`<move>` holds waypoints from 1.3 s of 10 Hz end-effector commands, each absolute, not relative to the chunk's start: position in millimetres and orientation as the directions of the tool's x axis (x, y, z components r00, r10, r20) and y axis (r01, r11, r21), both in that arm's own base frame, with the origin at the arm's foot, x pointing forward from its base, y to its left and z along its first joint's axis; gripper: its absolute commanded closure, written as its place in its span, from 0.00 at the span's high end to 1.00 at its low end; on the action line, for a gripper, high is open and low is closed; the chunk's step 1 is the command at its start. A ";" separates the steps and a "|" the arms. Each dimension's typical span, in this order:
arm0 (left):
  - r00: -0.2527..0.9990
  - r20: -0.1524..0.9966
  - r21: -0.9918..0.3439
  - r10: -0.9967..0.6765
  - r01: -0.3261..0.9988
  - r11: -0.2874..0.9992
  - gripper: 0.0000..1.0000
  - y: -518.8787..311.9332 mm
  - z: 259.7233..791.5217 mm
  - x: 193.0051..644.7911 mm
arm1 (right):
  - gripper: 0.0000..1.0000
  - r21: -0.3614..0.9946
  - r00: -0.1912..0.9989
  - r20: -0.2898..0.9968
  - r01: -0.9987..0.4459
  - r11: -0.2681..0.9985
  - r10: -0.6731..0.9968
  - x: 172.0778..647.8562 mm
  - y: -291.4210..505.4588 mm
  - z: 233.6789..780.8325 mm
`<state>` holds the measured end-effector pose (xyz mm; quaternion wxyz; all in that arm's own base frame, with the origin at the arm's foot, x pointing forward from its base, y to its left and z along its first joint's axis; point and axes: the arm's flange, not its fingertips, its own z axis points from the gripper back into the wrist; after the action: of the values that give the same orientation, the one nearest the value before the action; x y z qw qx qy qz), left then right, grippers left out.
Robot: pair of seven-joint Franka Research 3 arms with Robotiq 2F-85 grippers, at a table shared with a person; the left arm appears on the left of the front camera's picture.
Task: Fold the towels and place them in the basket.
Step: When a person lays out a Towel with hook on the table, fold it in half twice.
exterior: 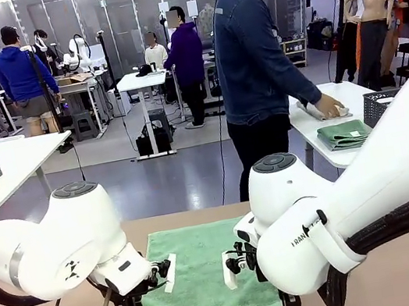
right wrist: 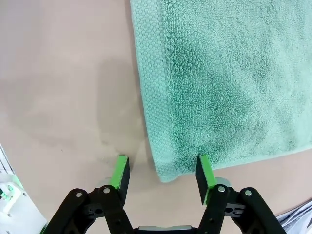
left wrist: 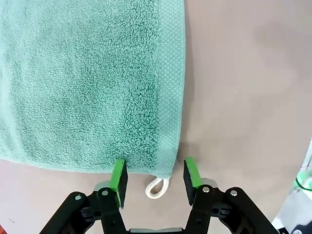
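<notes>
**Left gripper (left wrist: pixel 155 176) and right gripper (right wrist: pixel 163 176) sat open at the green towel (exterior: pixel 201 268)**

Each had its jaws partly spread around a near corner of it, gripping nothing. White loop (left wrist: pixel 157 186) lay between the left one's jaws. Towel was flat on the tan table (left wrist: pixel 243 97).

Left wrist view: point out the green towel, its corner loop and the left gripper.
green towel (left wrist: pixel 87 83): left wrist view, terry middle.
corner loop (left wrist: pixel 156 187): left wrist view, white cord.
left gripper (left wrist: pixel 154 169): left wrist view, midway between fingertips.
</notes>
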<state>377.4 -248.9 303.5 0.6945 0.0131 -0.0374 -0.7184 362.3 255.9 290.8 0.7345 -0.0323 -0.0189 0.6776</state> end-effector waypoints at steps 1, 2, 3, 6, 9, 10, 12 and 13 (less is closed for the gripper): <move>-0.020 0.009 0.095 -1.000 0.995 -0.019 0.60 -253.1 296.0 382.3 | 0.69 -0.087 0.096 -0.035 -0.992 0.093 0.995 364.1 258.4 286.0; -0.021 0.010 0.094 -1.000 0.995 -0.020 0.60 -252.6 295.1 383.1 | 0.69 -0.085 0.097 -0.035 -0.992 0.093 0.995 364.9 258.1 285.0; -0.021 0.004 0.096 -1.000 0.995 -0.020 0.60 -252.3 294.4 383.3 | 0.69 -0.079 0.096 -0.036 -0.993 0.093 0.995 365.4 257.9 283.7; -0.013 0.000 0.102 -1.000 0.995 -0.013 0.40 -251.1 295.1 383.9 | 0.49 -0.090 0.106 -0.036 -0.991 0.102 0.994 366.2 257.4 284.2; -0.013 -0.002 0.098 -1.000 0.995 -0.013 0.37 -250.6 295.6 385.0 | 0.29 -0.077 0.104 -0.039 -0.992 0.101 0.994 367.5 257.7 284.0; -0.015 -0.007 0.097 -1.000 0.995 -0.016 0.21 -250.3 295.9 385.3 | 0.29 -0.071 0.108 -0.039 -0.992 0.105 0.993 367.9 257.3 283.8; -0.020 -0.008 0.091 -1.000 0.996 -0.020 0.01 -251.1 297.0 386.5 | 0.27 -0.074 0.112 -0.034 -0.991 0.109 0.993 369.4 256.2 284.3; -0.023 -0.010 0.089 -1.000 0.996 -0.024 0.00 -251.5 297.7 386.9 | 0.00 -0.076 0.114 -0.031 -0.991 0.111 0.993 369.7 256.2 284.5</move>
<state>382.9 -247.5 301.9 0.6948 0.0221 -0.0342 -0.7181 367.7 255.4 294.3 0.7388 -0.0325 -0.0207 0.6728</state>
